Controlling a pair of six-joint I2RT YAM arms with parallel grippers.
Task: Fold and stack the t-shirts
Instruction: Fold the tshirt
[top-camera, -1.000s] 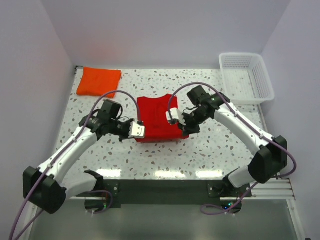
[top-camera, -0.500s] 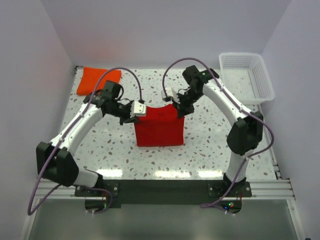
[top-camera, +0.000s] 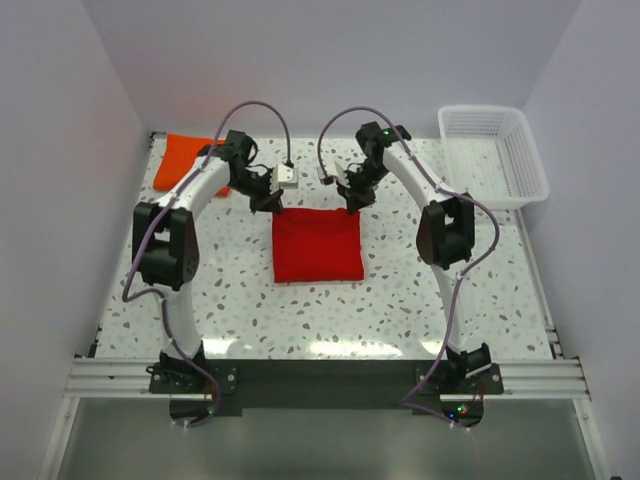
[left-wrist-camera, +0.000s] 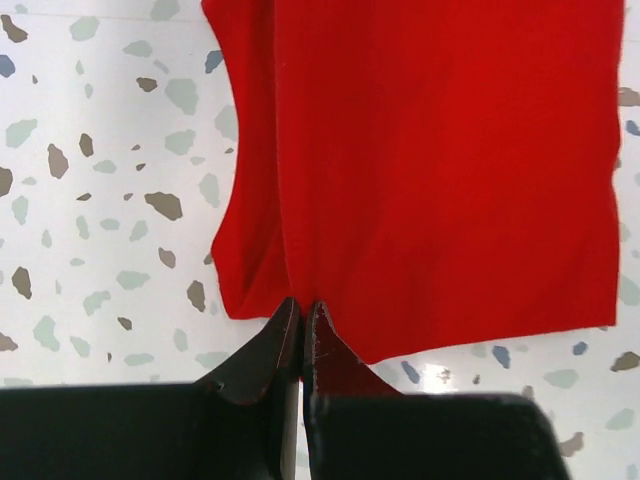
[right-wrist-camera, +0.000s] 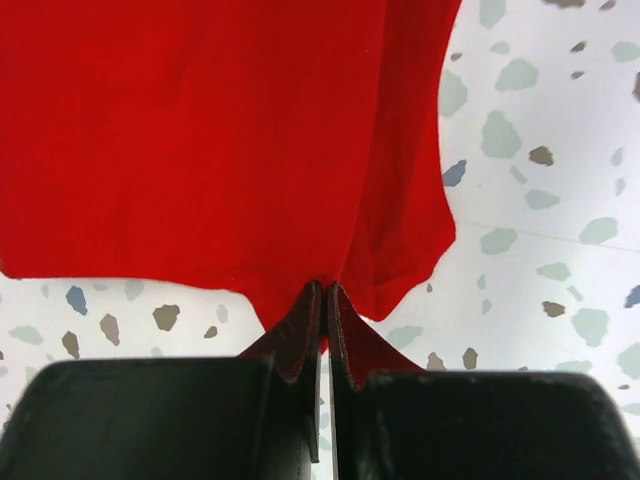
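Note:
A red t-shirt (top-camera: 317, 247) lies folded into a rough square at the middle of the table. My left gripper (top-camera: 271, 204) is at its far left corner and my right gripper (top-camera: 352, 204) at its far right corner. In the left wrist view the jaws (left-wrist-camera: 300, 306) are shut on the edge of the red t-shirt (left-wrist-camera: 440, 170). In the right wrist view the jaws (right-wrist-camera: 326, 290) are likewise shut on the edge of the red t-shirt (right-wrist-camera: 190, 140). A folded orange t-shirt (top-camera: 182, 160) lies at the back left, partly behind my left arm.
A white plastic basket (top-camera: 528, 160) stands at the back right corner. White walls close in the table on the left, back and right. Both arms reach far across the table, their cables arching above the shirt's far edge.
Both grippers have carried the red shirt's near edge up and over to its far edge, folding it in half. Both arms now reach much farther out.

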